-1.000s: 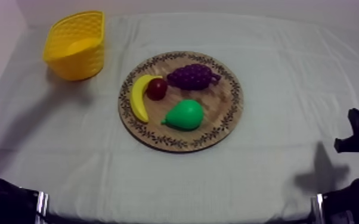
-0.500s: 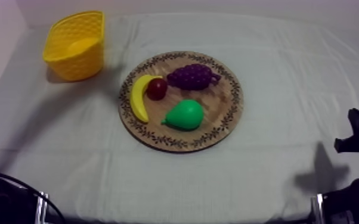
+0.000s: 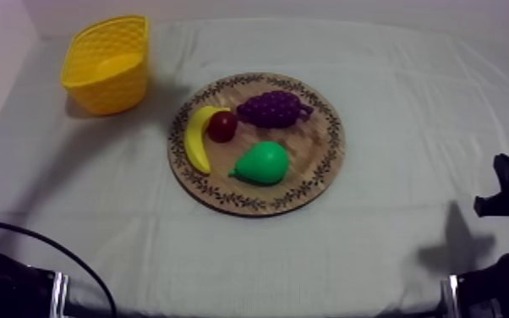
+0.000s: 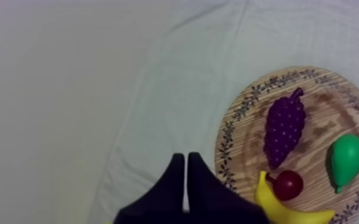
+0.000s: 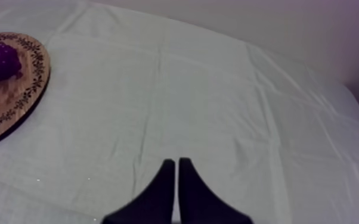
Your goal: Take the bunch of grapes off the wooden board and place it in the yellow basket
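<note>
1. Purple is the colour to go for: the bunch of grapes point(image 3: 273, 108) lies on the wooden board point(image 3: 319, 165), at about 1 o'clock from the board's middle in the top view. The small red fruit point(image 3: 222, 126) is close at its 8 o'clock, next to the banana point(image 3: 193, 139), and the pear point(image 3: 262, 162) is at its 6 o'clock.
2. In the top view its long axis runs roughly 9 to 3 o'clock, stem end toward 3. Nothing touches it from above.
3. The yellow basket point(image 3: 110, 89) stands well apart from the board, at its 10 o'clock, on my left side of the table.
4. In the left wrist view the left gripper point(image 4: 185, 156) has its fingers pressed together into a narrow wedge and holds nothing. It hangs over bare cloth just off the board's rim. From its tips the grapes lie between 2 and 3 o'clock, with their length running 1 to 7 o'clock.
5. In the right wrist view the right gripper point(image 5: 176, 161) is likewise closed on nothing, over open cloth, with the grapes far off at its 10 o'clock.
6. Judgement: the left arm is nearer both the grapes and the basket, so the reach is its job. It must open its fingers, swing toward the bunch and close across the short width, not along the length.
</note>
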`<state>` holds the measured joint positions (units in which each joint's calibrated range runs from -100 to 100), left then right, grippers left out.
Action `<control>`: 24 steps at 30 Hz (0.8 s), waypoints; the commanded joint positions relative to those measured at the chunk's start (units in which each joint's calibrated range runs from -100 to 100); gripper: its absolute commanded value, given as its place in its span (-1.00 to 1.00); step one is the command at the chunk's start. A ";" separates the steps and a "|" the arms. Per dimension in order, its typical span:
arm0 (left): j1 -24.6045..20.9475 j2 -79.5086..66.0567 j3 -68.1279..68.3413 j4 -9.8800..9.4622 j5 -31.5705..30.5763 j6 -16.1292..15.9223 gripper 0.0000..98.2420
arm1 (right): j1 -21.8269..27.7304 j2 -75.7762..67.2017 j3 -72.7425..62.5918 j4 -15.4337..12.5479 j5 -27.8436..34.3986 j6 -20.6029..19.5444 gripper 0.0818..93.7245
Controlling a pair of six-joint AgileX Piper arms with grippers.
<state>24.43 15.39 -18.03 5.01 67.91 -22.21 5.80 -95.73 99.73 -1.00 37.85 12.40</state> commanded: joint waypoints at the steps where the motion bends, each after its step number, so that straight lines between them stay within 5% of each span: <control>1: 0.25 0.78 0.12 -0.10 0.62 -0.61 -1.00 | 0.02 -0.02 0.04 0.00 -0.03 0.03 -1.00; 11: 4.44 2.06 4.68 -3.27 -1.70 -1.75 -1.00 | 0.02 -0.02 0.04 0.00 -0.03 0.03 -1.00; 24: 4.99 1.45 9.12 -3.51 -3.97 -1.54 -1.00 | 0.02 -0.02 0.04 0.00 -0.03 0.03 -1.00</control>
<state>29.45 16.96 -9.35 1.54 64.26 -23.89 5.80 -95.73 99.73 -1.00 37.85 12.43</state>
